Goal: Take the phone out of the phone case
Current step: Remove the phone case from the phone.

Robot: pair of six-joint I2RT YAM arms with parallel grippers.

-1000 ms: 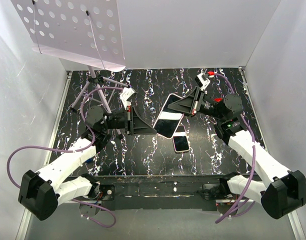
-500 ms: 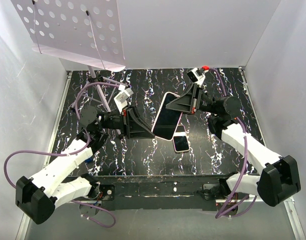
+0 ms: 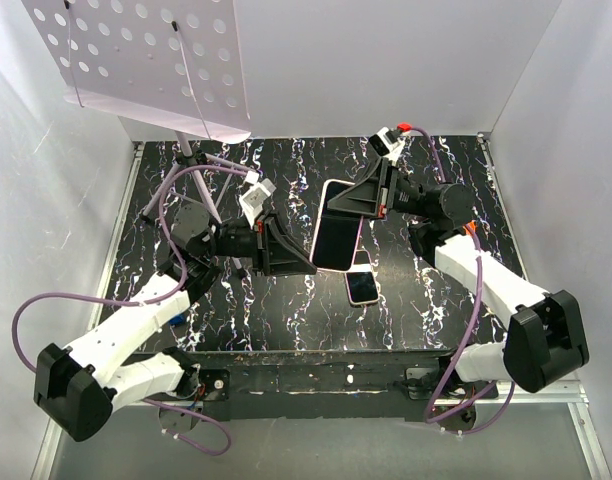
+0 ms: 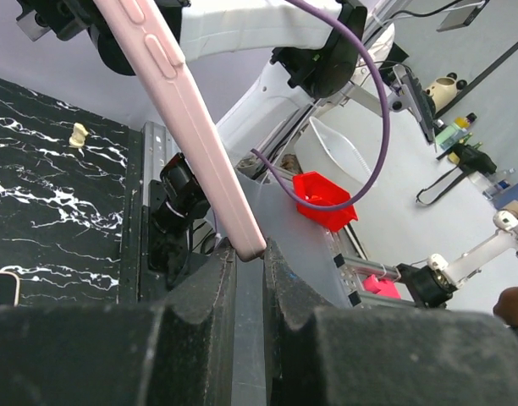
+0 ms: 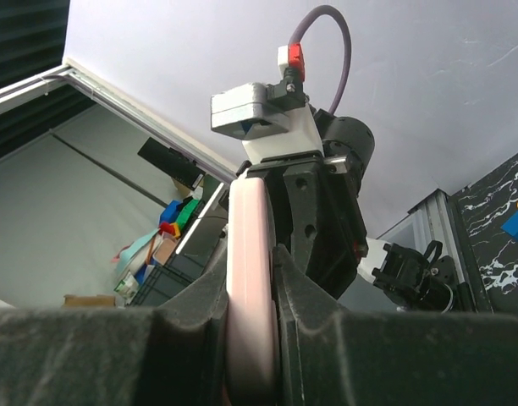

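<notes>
As R end effector (image 3: 338, 206) grips phone case (image 3: 338, 240), L end effector (image 3: 308, 264) pinches corner.

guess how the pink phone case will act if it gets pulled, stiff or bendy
Probably fairly stiff: the pink phone case runs straight between the left pincer and the right pincer, with no sag. Its smooth edge looks slippery, so the left pincer's hold on just a corner could slip.

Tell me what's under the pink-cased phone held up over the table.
A smaller phone lies flat on the marbled table, its near end showing. Its far end and the patch of table beneath the raised phone are covered in the top view.
</notes>
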